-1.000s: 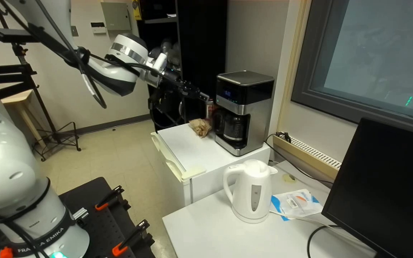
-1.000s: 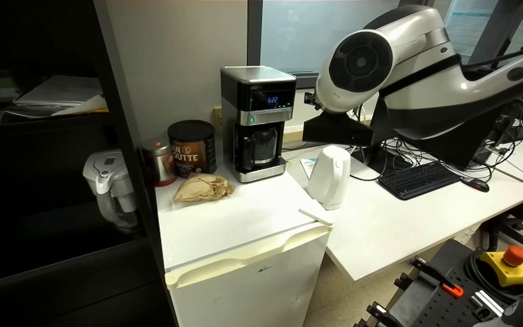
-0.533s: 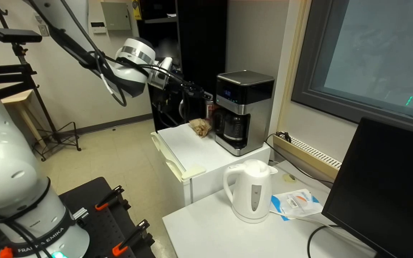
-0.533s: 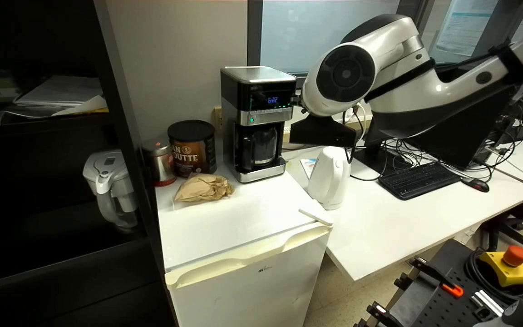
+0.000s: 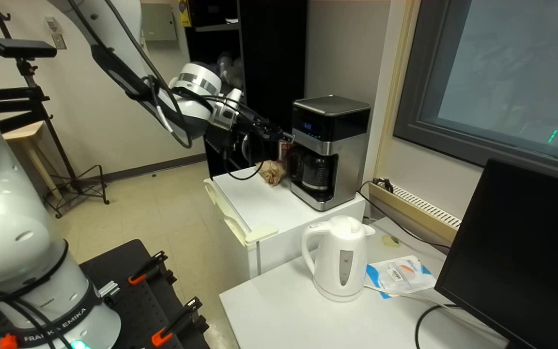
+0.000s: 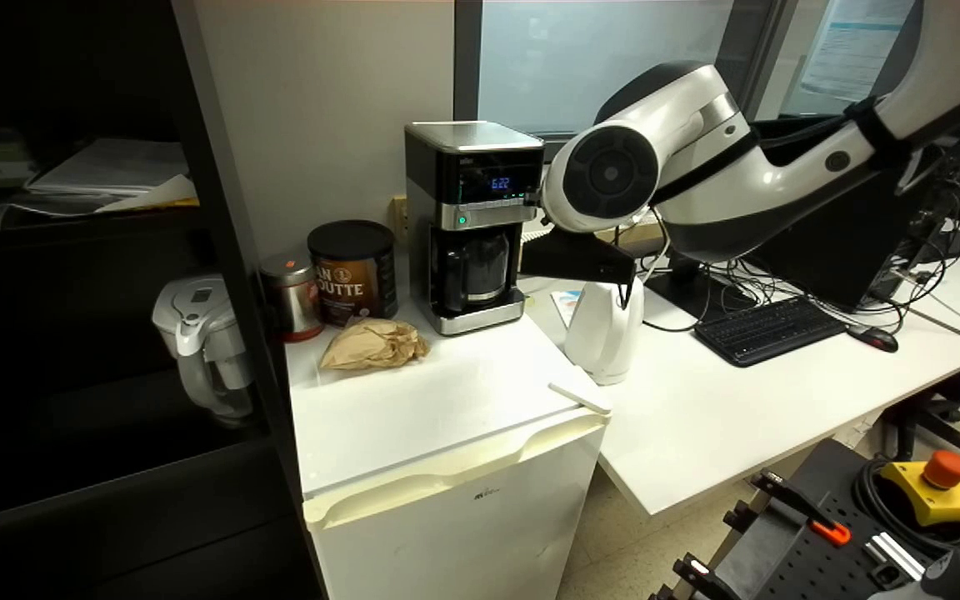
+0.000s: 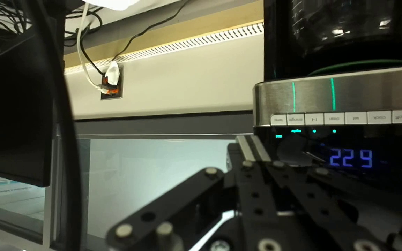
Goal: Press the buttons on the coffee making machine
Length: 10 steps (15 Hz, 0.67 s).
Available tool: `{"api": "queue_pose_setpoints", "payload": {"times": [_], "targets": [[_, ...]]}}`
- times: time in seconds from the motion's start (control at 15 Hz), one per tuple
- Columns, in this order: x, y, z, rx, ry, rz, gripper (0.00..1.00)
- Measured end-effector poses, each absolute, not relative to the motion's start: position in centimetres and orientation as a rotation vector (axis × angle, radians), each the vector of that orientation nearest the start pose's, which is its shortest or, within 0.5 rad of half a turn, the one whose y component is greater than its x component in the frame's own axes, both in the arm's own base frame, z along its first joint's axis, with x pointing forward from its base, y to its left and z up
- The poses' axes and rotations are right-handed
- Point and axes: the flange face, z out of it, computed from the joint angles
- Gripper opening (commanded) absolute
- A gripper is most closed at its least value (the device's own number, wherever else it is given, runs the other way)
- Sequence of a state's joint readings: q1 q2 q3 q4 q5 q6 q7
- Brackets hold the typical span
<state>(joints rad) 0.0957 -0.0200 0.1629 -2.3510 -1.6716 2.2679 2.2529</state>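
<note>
Now, coffee maker (image 6: 480, 218): upright on the fridge (image 6: 438, 425), lit display (image 6: 500, 183) facing out; tin (image 6: 353, 275) just beside it, paper bag (image 6: 373, 343) near.
Fingers (image 7: 261, 149): narrow, tips drawn together, nothing held. In the wrist view they sit at the coffee maker's corner, to one side of the display. Touching or just short of it — cannot tell.
Buttons (image 7: 333, 119): pale row above the display in the wrist view, labels upside down there. The end one, nearest the tips, looks marked "temp".
Step at the buttons: lining up for a press, I'd judge; no press made out.
Next at the buttons: tips want shifting sideways off that corner and setting level with the row, then a short straight push and a clean back-off. Task doesn't say which button — they're close-set, so blunt paired tips could catch two. Aim for one's middle.
Coffee maker's footing: a hard shove might slide it across the fridge; light pressure should do.
Kettle (image 5: 342, 261): white, on the bench (image 5: 279, 315), apart from the tips; no part in this job, leave be.
</note>
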Motion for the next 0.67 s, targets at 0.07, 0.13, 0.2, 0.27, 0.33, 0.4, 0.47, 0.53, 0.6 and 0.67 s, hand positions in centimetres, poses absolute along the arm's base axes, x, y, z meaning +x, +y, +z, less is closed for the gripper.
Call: {"api": "queue_pose_setpoints", "payload": {"times": [0.07, 0.13, 0.2, 0.27, 0.33, 0.4, 0.47, 0.53, 0.6, 0.67], "targets": [[50.4, 10.5, 35.1, -2.795, 1.063, -1.873, 0.01], [50.7, 10.3, 34.8, -2.789, 1.069, -1.876, 0.01], [51.0, 10.2, 34.5, -2.783, 1.074, -1.880, 0.01], [51.3, 10.0, 34.3, -2.775, 1.078, -1.885, 0.01], [51.6, 9.9, 34.1, -2.769, 1.082, -1.889, 0.01], [52.0, 9.8, 34.0, -2.760, 1.087, -1.894, 0.01], [52.3, 9.7, 33.8, -2.753, 1.089, -1.900, 0.01], [52.6, 9.6, 33.7, -2.744, 1.091, -1.906, 0.01], [53.0, 9.6, 33.7, -2.737, 1.090, -1.911, 0.01], [53.3, 9.6, 33.6, -2.732, 1.091, -1.914, 0.01]]}}
